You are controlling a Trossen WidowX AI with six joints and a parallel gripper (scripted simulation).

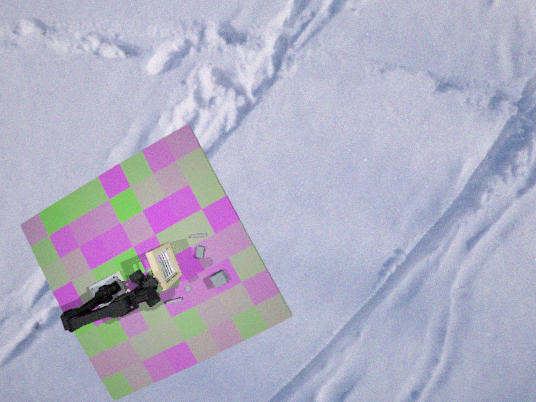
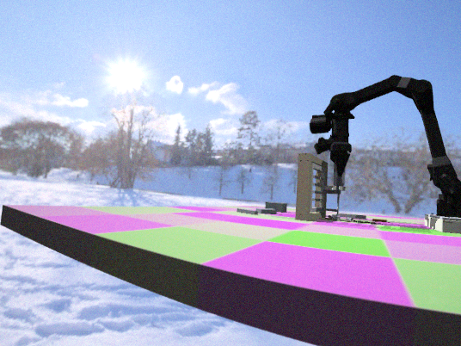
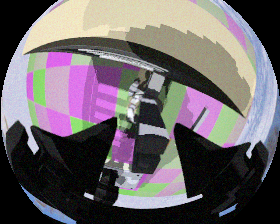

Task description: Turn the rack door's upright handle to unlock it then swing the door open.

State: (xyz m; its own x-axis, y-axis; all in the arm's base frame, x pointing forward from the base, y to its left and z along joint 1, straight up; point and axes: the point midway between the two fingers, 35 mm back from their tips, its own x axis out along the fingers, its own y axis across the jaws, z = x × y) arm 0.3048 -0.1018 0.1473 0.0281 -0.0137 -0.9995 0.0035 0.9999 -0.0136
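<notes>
The cream rack frame (image 1: 173, 278) (image 2: 304, 187) stands upright; it arches across the top of the wrist view (image 3: 60, 37). Pale slats (image 1: 165, 264) show within it. The door looks in line with the frame; its exact angle is hard to tell. The upright handle (image 2: 338, 179) (image 3: 152, 117) is on the robot's side of the frame, grey in the exterior view and dark with light bands in the wrist view. My gripper (image 2: 340, 173) (image 3: 146, 123) points straight down over it, open, one finger on each side. Whether a finger touches the handle cannot be told. The arm hides the handle in the top view.
Beyond the rack lie a grey box (image 1: 218, 278) (image 2: 275, 206), a smaller grey block (image 1: 200, 251) and a thin grey piece (image 1: 197, 235). A thin strip (image 1: 173, 300) (image 3: 201, 119) lies beside the rack. The pale arm base (image 2: 445, 224) is at the table's side.
</notes>
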